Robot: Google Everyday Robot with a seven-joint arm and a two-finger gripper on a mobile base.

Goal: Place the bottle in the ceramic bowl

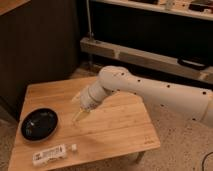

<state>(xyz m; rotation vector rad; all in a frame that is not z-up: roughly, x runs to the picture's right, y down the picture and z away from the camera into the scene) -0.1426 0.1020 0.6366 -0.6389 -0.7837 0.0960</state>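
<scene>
**Spotter:** Gripper position?

**Operator:** I have the gripper [78, 114] high over the middle of the wooden table [120, 129], on the white arm [150, 92] reaching in from the right of my view. It points down toward the ceramic bowl [40, 124] and sits well to the right of it, not touching. Jaws spread wide, holding nothing.

**Spotter:** Bottle?

**Operator:** The bottle [50, 155] lies flat on its side near the table's front edge, label up, cap end pointing right. It is in front of the bowl, apart from it and from the gripper.

**Spotter:** Bowl?

**Operator:** Black, glossy, upright on the table's left part.
</scene>
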